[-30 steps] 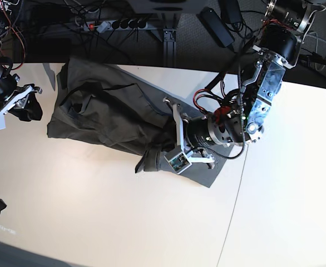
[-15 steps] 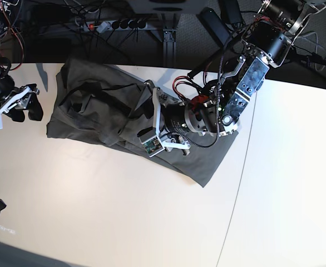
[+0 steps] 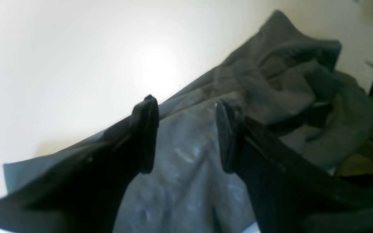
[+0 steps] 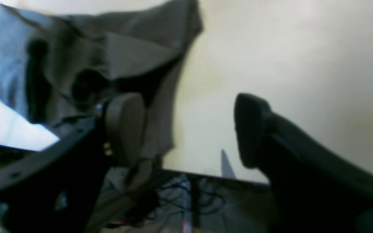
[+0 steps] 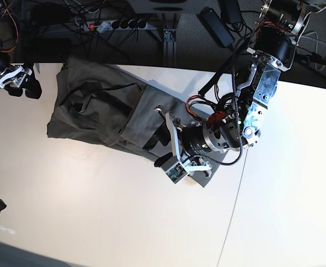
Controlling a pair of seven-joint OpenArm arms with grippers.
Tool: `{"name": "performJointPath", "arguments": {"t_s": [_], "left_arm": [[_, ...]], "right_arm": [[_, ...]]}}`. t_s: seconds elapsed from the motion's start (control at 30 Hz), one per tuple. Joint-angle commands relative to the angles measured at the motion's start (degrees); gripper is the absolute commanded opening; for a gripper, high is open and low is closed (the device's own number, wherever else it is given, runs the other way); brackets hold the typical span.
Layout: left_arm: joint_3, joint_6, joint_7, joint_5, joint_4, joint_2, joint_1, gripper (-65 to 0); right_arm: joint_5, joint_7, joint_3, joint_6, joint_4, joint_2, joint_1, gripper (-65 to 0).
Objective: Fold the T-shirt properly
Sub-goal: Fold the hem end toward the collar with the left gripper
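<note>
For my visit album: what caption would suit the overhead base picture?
Two robot arms with open grippers, left and right, work on a rumpled, half-folded grey T-shirt on a pale table.

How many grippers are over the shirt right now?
1. The left gripper hangs open over the T-shirt near its lower right part. The right gripper, also open, is off the cloth over the table's far left part.

Matt cloth T-shirt [image 5: 96, 105], smooth table [image 5: 96, 211]

T-shirt [image 5: 96, 114] on table [image 5: 96, 211], left gripper [image 5: 162, 146] over its right end.
</note>
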Motion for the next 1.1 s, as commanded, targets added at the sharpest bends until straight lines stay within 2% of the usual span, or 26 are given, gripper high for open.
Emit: {"name": "performJointPath", "arguments": {"t_s": [0.0,0.17,0.37,0.5,0.77,1.07], "left_arm": [[-0.33,0.63,-0.98,-0.70,1.09,0.26,-1.09,-33.1],[-0.33,0.63,-0.98,-0.02,1.09,0.26,-1.09,-33.1],[-0.33,0.63,-0.81,1.22,1.09,0.26,-1.09,-33.1],[-0.33,0.63,-0.83,1.99,1.09,-0.11,-1.09,-33.1],[-0.33,0.66,-1.05,2.03,1.09,-3.21,-1.09,-33.1],[-0.33,0.63,-1.05,2.03,1.09,-3.39,-1.09,-33.1]], "right_arm": [[1.11,1.05,-0.48,3.74,0.81,0.20,0.02,-21.1],[-1.53,2.54,-4.44,3.72,0.79,-3.37,1.66,-21.1],[-3.74,3.23,-5.07,3.67,-0.33,-7.50,4.87,-21.1],[-3.87,3.45,-5.07,3.67,-4.92,-8.17,6.84,-21.1],[-3.19,3.82,-4.96,3.72,-13.90,-9.77,9.75,-21.1],[-2.73,3.69,-5.18,3.72,-16.83,-13.11,9.81,-21.1]]}}
